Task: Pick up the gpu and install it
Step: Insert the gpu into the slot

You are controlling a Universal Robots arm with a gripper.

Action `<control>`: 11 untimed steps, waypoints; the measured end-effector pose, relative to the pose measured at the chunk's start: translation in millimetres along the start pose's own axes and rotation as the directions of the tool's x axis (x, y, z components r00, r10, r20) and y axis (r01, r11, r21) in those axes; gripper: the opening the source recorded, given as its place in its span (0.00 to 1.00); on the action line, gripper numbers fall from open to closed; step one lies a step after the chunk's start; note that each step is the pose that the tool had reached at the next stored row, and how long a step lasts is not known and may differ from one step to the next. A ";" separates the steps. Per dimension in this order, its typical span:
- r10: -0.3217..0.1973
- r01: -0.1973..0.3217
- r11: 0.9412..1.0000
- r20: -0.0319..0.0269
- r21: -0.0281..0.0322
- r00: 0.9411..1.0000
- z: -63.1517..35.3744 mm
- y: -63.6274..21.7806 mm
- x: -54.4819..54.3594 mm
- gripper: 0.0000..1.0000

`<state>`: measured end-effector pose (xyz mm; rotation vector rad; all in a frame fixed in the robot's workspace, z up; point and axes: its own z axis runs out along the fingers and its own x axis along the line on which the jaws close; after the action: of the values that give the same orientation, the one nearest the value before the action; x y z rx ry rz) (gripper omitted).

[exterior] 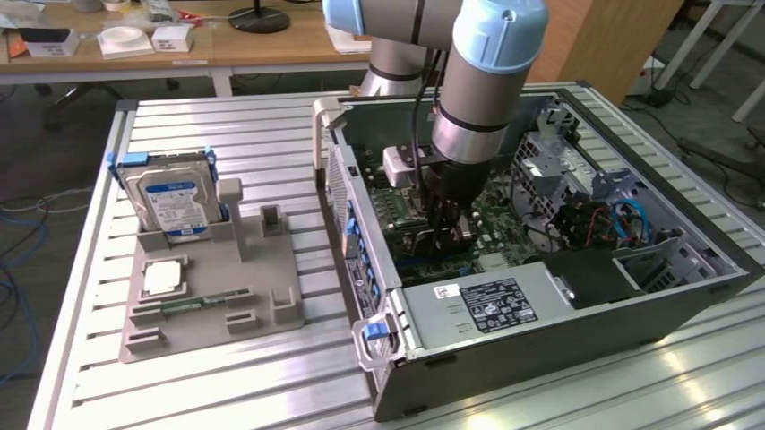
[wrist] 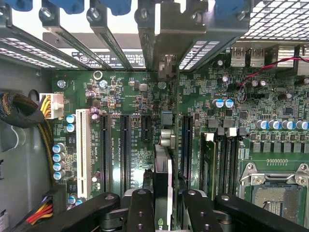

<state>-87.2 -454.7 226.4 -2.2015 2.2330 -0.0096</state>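
The gpu (wrist: pixel 163 179) sits edge-on between the fingers (wrist: pixel 140 212) of the gripper (wrist: pixel 164 212), which is clamped on it, holding it upright over the motherboard (wrist: pixel 135 96) inside the case (exterior: pixel 538 340). In the wrist view the card's metal bracket end (wrist: pixel 166 137) points toward the case's rear slot covers (wrist: pixel 111 38), and the card hangs over the gap between two long black slots (wrist: pixel 124 150), closest to the one at (wrist: pixel 186 145); whether its edge already touches a slot I cannot tell. In the exterior view the gripper (exterior: pixel 445 228) is deep in the case, near the case's middle, with the power supply (exterior: pixel 502 305) at the near wall. To do this step well: line the card's edge connector exactly along one slot, keep the card vertical with no tilt, bracket lined up with an open rear bay, then press straight down evenly; a skewed push could jam or miss the slot. Watch the RAM stick (wrist: pixel 208 159) just beside and the capacitors (wrist: pixel 60 154) nearby. Outside the case, on the worktop's exterior-view left side, a grey tray (exterior: pixel 210 305) holds the hard drive (exterior: pixel 174 202), untouched.
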 end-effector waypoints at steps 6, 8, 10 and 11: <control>0.000 0.000 1.000 0.000 0.000 1.000 0.0 0.0 0.0 0.27; 0.000 0.000 1.000 0.000 0.000 1.000 0.0 0.0 0.0 0.27; 0.000 0.000 1.000 0.000 0.000 1.000 0.0 0.0 0.0 0.27; 0.000 0.000 1.000 0.000 0.000 1.000 0.4 0.0 0.0 0.27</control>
<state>-87.2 -454.7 226.0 -2.2018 2.2332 -0.0098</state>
